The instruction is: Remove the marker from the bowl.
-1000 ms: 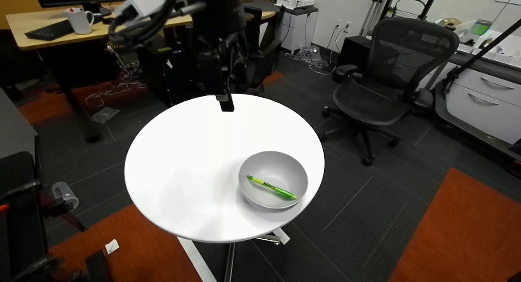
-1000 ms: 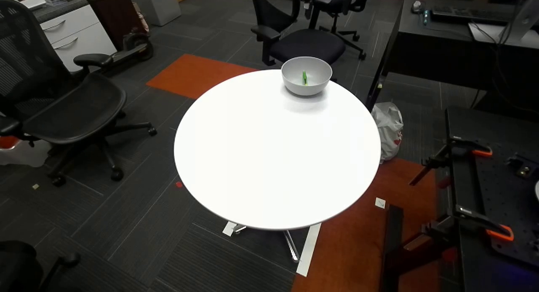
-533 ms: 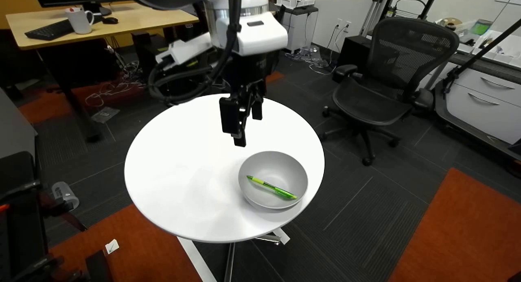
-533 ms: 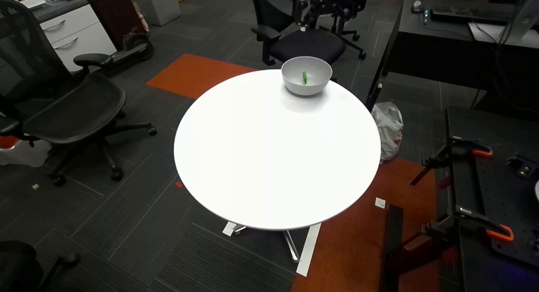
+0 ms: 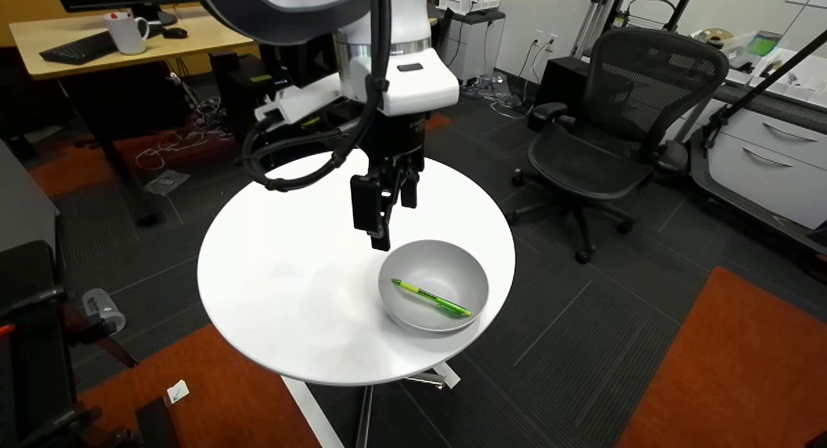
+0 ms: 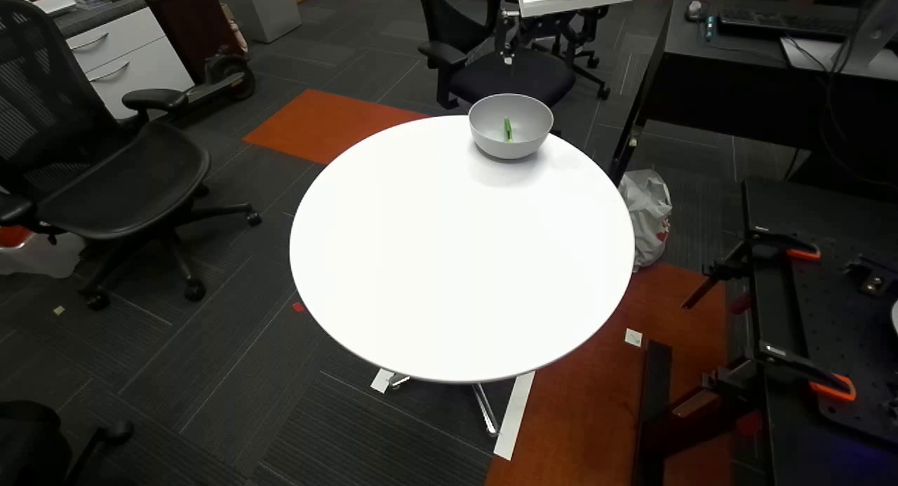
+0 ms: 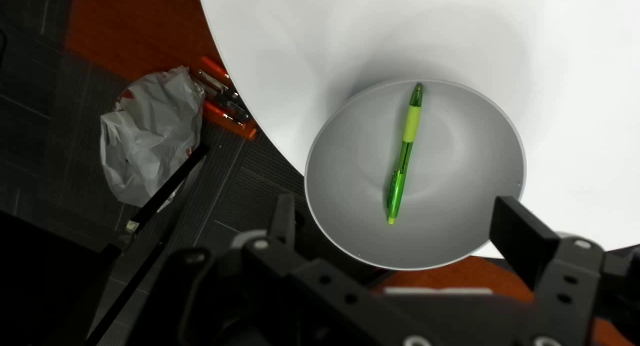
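With fingers [image 7: 522, 236] spread and nothing held, the Robotiq gripper [image 5: 395, 222] is now lowered nearer the grey bowl [image 7: 460, 226], in which the green pen [image 7: 405, 156] is still contained, so removal is presumably being prepared.

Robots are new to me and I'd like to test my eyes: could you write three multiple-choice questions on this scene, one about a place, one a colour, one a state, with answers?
1. Where is the pen relative to the grey bowl?
A. Under it
B. Inside it
C. Beside it

2. What is the pen's main colour?
A. Red
B. Blue
C. Green

3. How does the gripper stand?
A. Open
B. Shut on the pen
C. Shut on the bowl

Answers:
1: B, since the wrist view and both exterior views show it lying in the bowl.
2: C, since its barrel shows green in the wrist view.
3: A, since the wrist view shows its fingers wide apart.
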